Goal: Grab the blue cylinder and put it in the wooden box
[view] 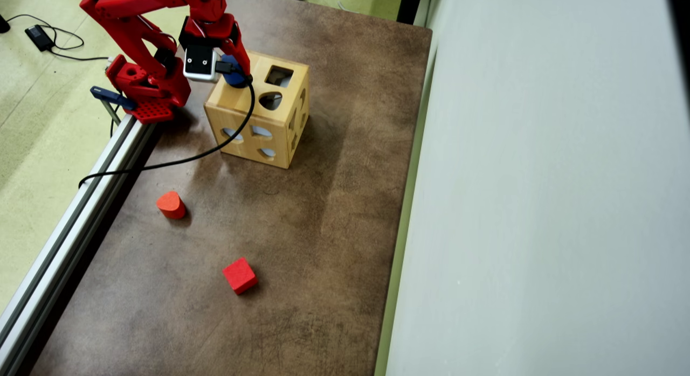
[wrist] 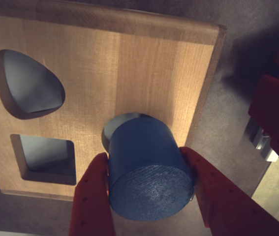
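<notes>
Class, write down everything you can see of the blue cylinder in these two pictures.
The blue cylinder is a short, solid block, dark blue, with a flat round end that shows faint wood grain in the wrist view. The gripper is shut on it, a red finger pressed to each side. It hangs upright over the wooden box, its far end at a round hole in the top face, beside a rounded hole and a square one. In the overhead view only a bit of it shows under the arm.
</notes>
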